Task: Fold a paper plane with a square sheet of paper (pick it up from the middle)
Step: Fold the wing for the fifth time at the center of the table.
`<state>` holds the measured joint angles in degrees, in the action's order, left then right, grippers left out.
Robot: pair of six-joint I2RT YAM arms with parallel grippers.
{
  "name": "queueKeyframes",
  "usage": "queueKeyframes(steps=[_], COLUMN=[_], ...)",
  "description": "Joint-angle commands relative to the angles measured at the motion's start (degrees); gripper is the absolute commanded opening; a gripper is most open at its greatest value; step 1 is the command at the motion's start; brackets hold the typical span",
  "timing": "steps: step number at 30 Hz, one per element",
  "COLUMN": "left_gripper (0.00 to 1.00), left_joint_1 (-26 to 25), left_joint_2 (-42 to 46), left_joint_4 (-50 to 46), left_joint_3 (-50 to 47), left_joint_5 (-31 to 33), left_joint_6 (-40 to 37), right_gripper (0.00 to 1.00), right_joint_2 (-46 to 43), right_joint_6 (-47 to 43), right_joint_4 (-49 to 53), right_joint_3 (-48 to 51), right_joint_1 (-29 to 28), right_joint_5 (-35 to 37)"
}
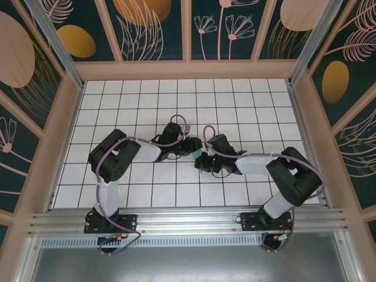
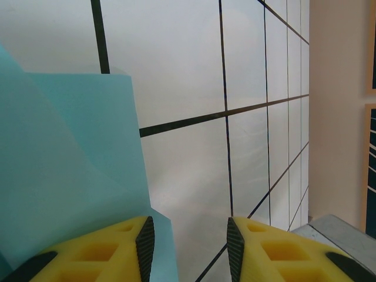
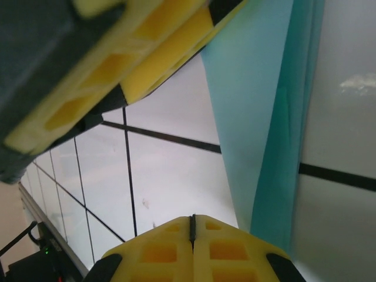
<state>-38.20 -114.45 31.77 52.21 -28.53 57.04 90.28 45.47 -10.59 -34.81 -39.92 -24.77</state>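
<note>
the folded turquoise paper (image 2: 70, 176) is not a flat square: it shows stacked layers and slanting creases, so i judge the job to be in its middle folds, with the plane's pointed shape not yet made. it lies low over the white tiled table (image 2: 194, 76), where the two arms meet.

seen from the left pincer (image 2: 187, 238), the paper sits ahead and to the left. it passes behind that side's finger, and only a thin edge reaches into the gap. the jaws stand partly open with bare tile between them, and they clamp nothing.

seen from the right pincer (image 3: 192, 226), the paper runs just beside the right-hand finger and stretches away forward. these jaws are pressed fully together, with no paper visible between them. i cannot tell whether either pincer bears down on the sheet.

as i read it, the next move calls for one pincer to pin the layers while the other catches a free edge. the bite should be shallow and gentle, since thin paper is likely to slide and buckle.
</note>
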Motion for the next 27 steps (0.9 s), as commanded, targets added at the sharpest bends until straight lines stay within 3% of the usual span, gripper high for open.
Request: queueKeyframes(steps=[1, 8, 15, 27], left_gripper=[0.4, 0.4, 0.39, 0.37], left_joint_1=[-0.1, -0.1, -0.1, 0.0], left_joint_2=[-3.2, -3.5, -3.8, -4.2], left_joint_4=[-6.1, -6.4, -7.1, -9.1], left_joint_3=[-0.4, -0.4, -0.2, 0.4], left_joint_5=[1.0, 1.2, 1.5, 2.3], left_joint_6=[-1.7, -1.8, -2.0, -2.5], right_gripper=[0.03, 0.03, 0.03, 0.04], right_joint_2=[1.2, 0.5, 1.3, -2.4], right_joint_6=[-1.7, -0.4, 1.6, 1.3], right_joint_4=[3.2, 2.3, -2.7, -1.3], right_joint_3=[-1.0, 2.7, 7.7, 10.9], right_joint_1=[-0.1, 1.1, 1.3, 1.4], right_joint_5=[2.4, 2.7, -1.4, -3.7])
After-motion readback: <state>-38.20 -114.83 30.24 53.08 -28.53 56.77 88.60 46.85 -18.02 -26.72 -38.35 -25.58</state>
